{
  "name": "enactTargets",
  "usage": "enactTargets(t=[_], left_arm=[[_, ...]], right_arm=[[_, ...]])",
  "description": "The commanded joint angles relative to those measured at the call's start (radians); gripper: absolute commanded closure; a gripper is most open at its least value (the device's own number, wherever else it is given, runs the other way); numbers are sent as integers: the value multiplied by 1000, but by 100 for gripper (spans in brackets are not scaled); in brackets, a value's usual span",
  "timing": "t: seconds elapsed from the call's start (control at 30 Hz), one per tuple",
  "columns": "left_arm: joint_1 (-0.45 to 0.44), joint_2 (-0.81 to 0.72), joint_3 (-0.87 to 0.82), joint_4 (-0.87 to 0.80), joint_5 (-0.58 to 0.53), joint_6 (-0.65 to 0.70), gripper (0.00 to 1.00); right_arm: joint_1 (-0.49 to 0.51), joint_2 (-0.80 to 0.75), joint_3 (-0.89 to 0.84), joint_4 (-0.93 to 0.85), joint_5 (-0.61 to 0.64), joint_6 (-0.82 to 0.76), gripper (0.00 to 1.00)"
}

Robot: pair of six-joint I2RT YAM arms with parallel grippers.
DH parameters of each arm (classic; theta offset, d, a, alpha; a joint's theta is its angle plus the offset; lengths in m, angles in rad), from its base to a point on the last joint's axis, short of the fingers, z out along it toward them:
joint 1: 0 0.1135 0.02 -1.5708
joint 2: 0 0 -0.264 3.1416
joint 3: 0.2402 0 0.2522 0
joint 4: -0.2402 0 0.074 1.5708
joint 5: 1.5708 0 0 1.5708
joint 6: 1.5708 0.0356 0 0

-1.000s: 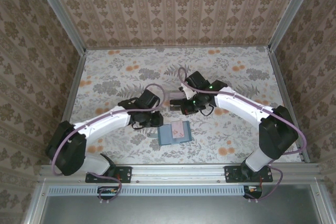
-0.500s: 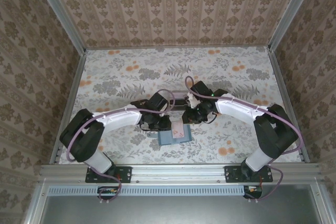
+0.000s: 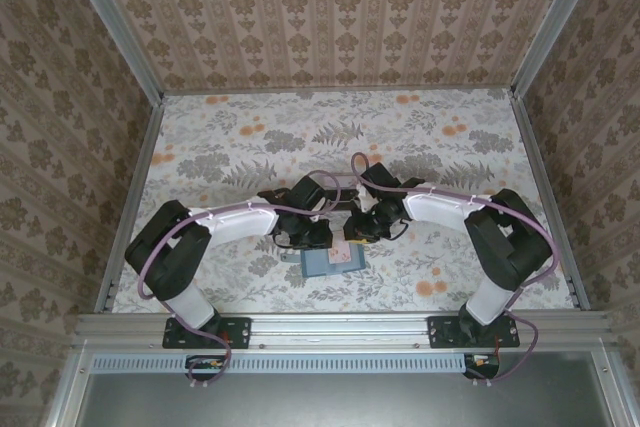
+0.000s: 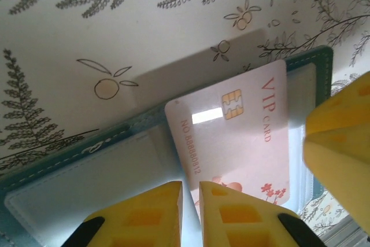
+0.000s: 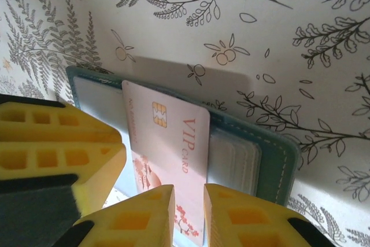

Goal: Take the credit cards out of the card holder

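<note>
The teal card holder (image 3: pixel 322 265) lies open near the table's front middle, blue-grey inside (image 4: pixel 87 177) (image 5: pixel 272 154). A pink VIP credit card (image 3: pixel 343 245) with a gold chip sticks out of it, tilted (image 4: pixel 237 137) (image 5: pixel 167 137). My left gripper (image 3: pixel 318 239) (image 4: pixel 191 201) is at the holder's left half, jaws almost together with the blue-grey panel in the slit. My right gripper (image 3: pixel 357 237) (image 5: pixel 189 212) stands slightly open, the card's near end showing in the narrow gap between its fingers. Each wrist view shows both yellow fingers of the other gripper (image 4: pixel 338 137) (image 5: pixel 52 148).
Flower-patterned table (image 3: pixel 230 147) with patterned walls at the back and sides and a metal rail along the front. A small pale tray-like thing (image 3: pixel 340 184) lies just behind the two wrists, partly hidden by cables.
Both arms have drawn in and down onto the card holder from behind it. The right jaws have parted a little; the left jaws have narrowed.
</note>
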Motion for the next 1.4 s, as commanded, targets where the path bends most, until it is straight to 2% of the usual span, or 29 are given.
enactTargets(t=[0.0, 0.3, 0.5, 0.67, 0.8, 1.07, 1.37], left_arm=[[-7, 23, 29, -34, 6, -9, 84], [-15, 84, 54, -90, -12, 8, 88], [-20, 101, 58, -109, -13, 16, 91], [-23, 103, 59, -111, -11, 15, 91], [-23, 88, 61, -115, -20, 15, 90], [-2, -25, 74, -148, -61, 29, 84], [80, -214, 3, -149, -126, 50, 78]], right_arm=[[2, 24, -22, 34, -41, 18, 77], [2, 37, -44, 81, -77, 35, 74], [2, 26, -79, 167, -129, 85, 76], [2, 9, -85, 196, -146, 107, 82], [2, -8, -83, 185, -139, 107, 92], [2, -112, 15, -51, -37, -14, 97], [-3, -125, 272, -411, 214, -395, 100]])
